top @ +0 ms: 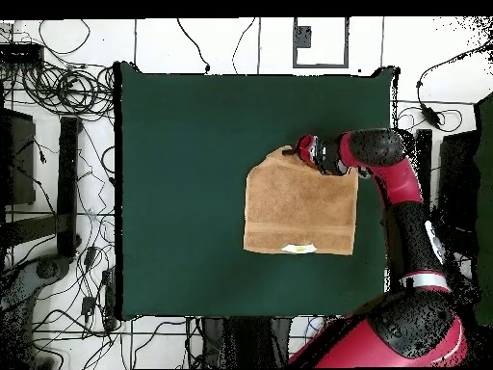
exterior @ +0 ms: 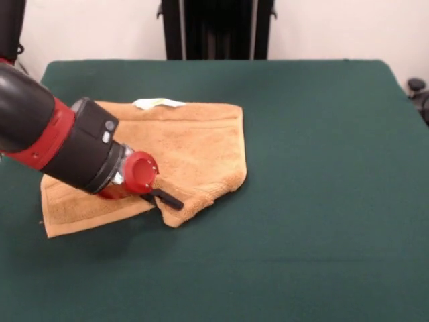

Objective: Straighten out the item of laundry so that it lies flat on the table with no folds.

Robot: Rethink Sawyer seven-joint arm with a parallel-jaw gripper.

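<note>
The tan-orange towel [exterior: 191,144] lies left of the middle of the dark green table [exterior: 322,168], with its white tag [exterior: 159,103] at the far edge. Its near right corner is folded and bunched up. My gripper [exterior: 166,199] comes in from the left on the red and black arm and sits low at that bunched corner, touching the cloth. In the overhead view the towel [top: 297,204] lies right of centre with the tag [top: 298,249] at its bottom edge. The gripper [top: 295,151] is at the towel's top edge.
The arm [exterior: 60,137] covers part of the towel's left side. The robot's pedestal [exterior: 218,27] stands behind the table's far edge. Cables and stands [top: 58,145] surround the table [top: 183,173] on the floor.
</note>
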